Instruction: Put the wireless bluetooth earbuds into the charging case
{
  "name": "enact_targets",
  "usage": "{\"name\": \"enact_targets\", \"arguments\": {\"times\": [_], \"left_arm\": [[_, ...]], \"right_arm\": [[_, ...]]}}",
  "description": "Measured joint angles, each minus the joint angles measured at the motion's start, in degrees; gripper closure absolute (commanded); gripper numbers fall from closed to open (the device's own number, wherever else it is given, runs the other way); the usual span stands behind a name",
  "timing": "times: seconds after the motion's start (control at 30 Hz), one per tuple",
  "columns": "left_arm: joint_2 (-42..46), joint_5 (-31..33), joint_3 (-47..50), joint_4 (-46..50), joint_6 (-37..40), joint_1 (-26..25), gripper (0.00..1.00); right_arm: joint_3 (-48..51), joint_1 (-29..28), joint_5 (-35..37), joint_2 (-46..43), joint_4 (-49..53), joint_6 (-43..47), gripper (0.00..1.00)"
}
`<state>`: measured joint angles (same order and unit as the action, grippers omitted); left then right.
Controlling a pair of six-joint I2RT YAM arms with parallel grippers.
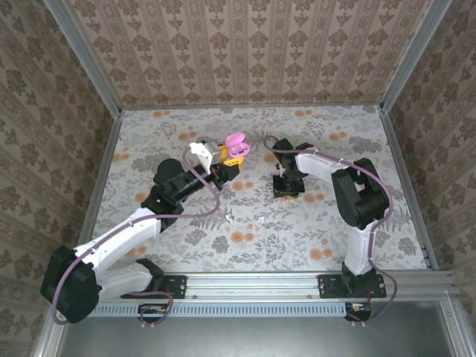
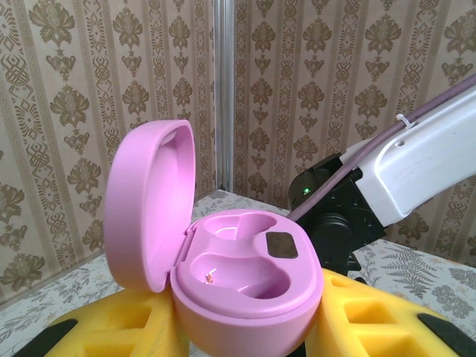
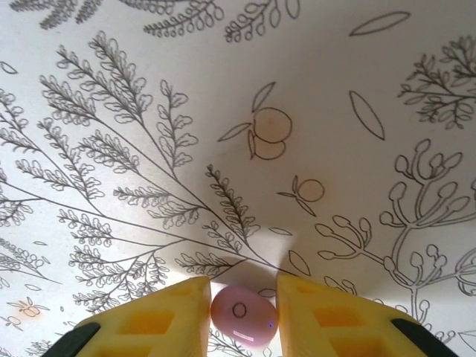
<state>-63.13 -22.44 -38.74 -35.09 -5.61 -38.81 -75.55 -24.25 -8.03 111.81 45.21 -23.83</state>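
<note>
Earbud [image 3: 244, 322], pink, lying between part-open right jaws, right of charging case [image 2: 245, 297] clamped open in left jaws. Pickup stage; next, carry across, seat in empty well [image 2: 236, 271].

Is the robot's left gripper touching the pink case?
Touching. In the left wrist view the open pink charging case sits wedged between the left gripper's two yellow fingers, pressed against both.
</note>
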Motion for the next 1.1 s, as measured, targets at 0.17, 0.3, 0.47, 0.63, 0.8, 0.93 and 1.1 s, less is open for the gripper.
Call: {"name": "enact_targets", "arguments": {"times": [0.17,0.3,0.47,0.63,0.8,0.93,1.1], "left_arm": [[0.0,0.0,0.0,0.0,0.0,0.0,0.61],[0.0,0.0,0.0,0.0,0.0,0.0,0.61],[0.0,0.0,0.0,0.0,0.0,0.0,0.61],[0.0,0.0,0.0,0.0,0.0,0.0,0.61],[-0.1,0.0,0.0,0.0,0.0,0.0,0.61],[-0.2,0.0,0.0,0.0,0.0,0.0,0.61],[-0.2,0.0,0.0,0.0,0.0,0.0,0.61]], "right_arm": [[0.1,0.0,-1.5,-0.2,-0.3,-0.3,0.79],[0.3,0.0,-1.6,-0.3,-0.3,0.0,0.69],[0.3,0.0,-1.7,-0.3,-0.3,0.1,0.69],[0.3,0.0,-2.3,-0.3,-0.3,0.1,0.66],[0.3,-0.1,-2.8,-0.3,-0.3,0.1,0.66],[0.3,-0.2,-3.0,-0.2,-0.3,0.1,0.67],[0.8,-0.3,-4.4,-0.1,-1.1,0.0,0.64]]}}
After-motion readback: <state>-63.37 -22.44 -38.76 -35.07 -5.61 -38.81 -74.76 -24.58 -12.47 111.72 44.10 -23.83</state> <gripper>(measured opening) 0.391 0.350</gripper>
